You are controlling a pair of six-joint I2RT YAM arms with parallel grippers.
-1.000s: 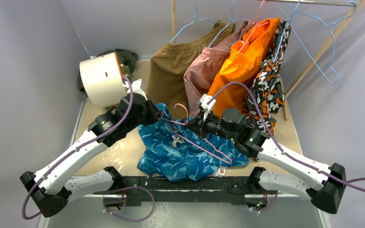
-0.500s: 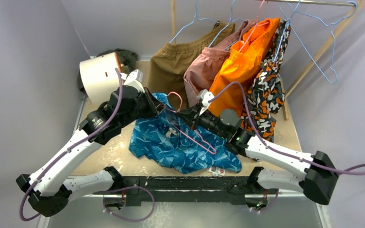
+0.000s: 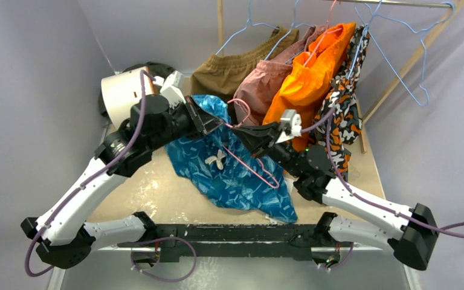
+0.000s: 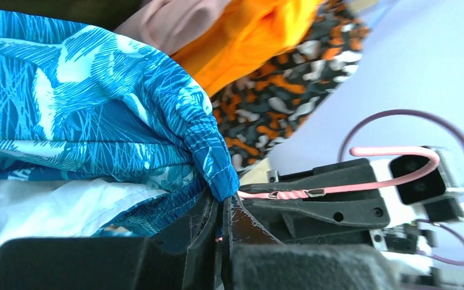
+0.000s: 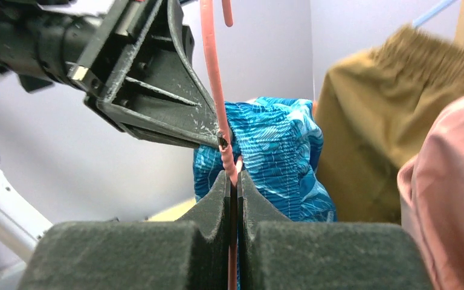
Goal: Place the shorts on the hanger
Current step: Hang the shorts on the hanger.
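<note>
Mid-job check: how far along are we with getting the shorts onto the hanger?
Done: both items are gripped. In hand: the left gripper pinches the shorts by an edge, so they hang from it; the right gripper clamps the hanger at its twisted neck, close beside. Left: the hanger's left end already goes into the shorts, but its right part is still in front of the cloth, so hanging them remains.

Left arm point(image 3: 90, 181) and right arm point(image 3: 362, 202) raised, jaws clamped, tips nearly meeting.
</note>
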